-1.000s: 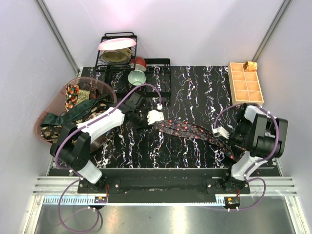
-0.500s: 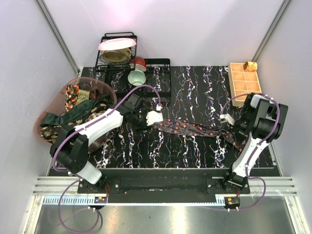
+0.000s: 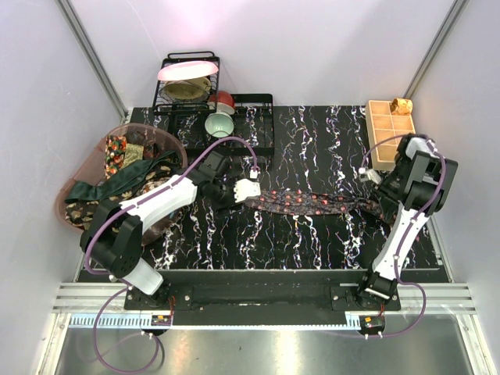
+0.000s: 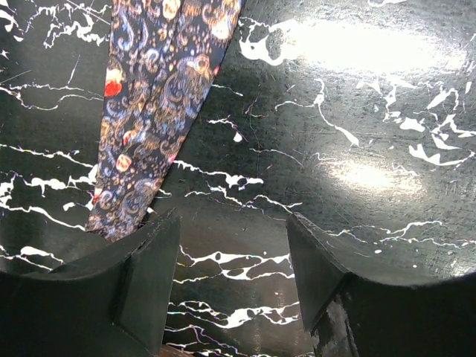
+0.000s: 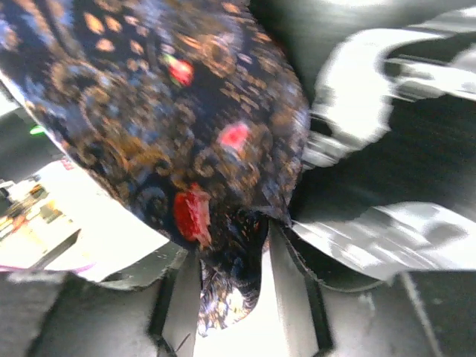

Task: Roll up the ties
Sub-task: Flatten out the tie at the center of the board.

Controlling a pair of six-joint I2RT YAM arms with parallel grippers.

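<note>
A tie (image 3: 305,205) lies stretched across the surface (image 3: 312,148). The left claw (image 4: 233,249) — spread apart, empty — sits beside one end; the right claw (image 5: 230,294) straddles the other, grip impossible to tell.

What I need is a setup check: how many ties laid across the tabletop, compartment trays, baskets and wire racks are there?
Tie on the tabletop: 1
Compartment tray: 1
Basket: 1
Wire rack: 1
Total: 4
</note>
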